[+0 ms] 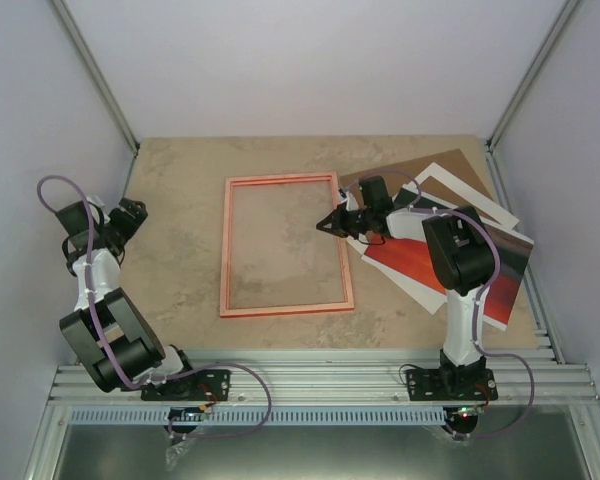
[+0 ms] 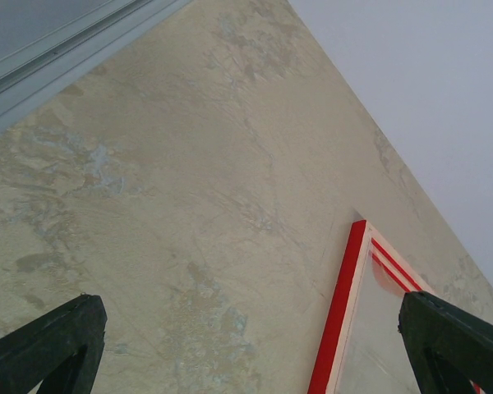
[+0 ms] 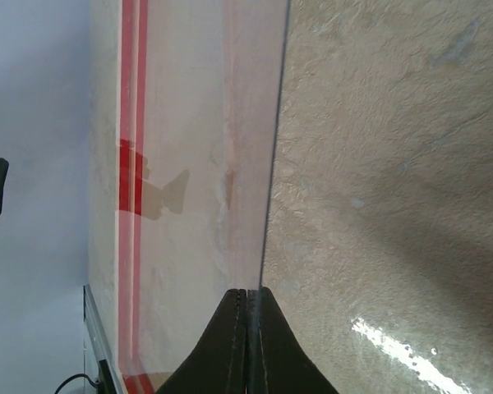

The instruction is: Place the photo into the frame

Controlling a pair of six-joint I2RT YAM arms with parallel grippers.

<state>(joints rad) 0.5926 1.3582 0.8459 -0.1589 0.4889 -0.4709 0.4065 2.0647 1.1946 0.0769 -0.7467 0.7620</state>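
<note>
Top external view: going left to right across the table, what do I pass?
Left tool, open → frame → right tool, shut, its tip just inside the frame's right rail → photo.

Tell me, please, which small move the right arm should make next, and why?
Probably open the right pincer, then draw it back from the frame toward the photo. The pincer is shut at the frame's right side and seems to hold the edge of the clear pane. The photo lies outside the frame, partly under that arm, so it must be grasped first.
</note>
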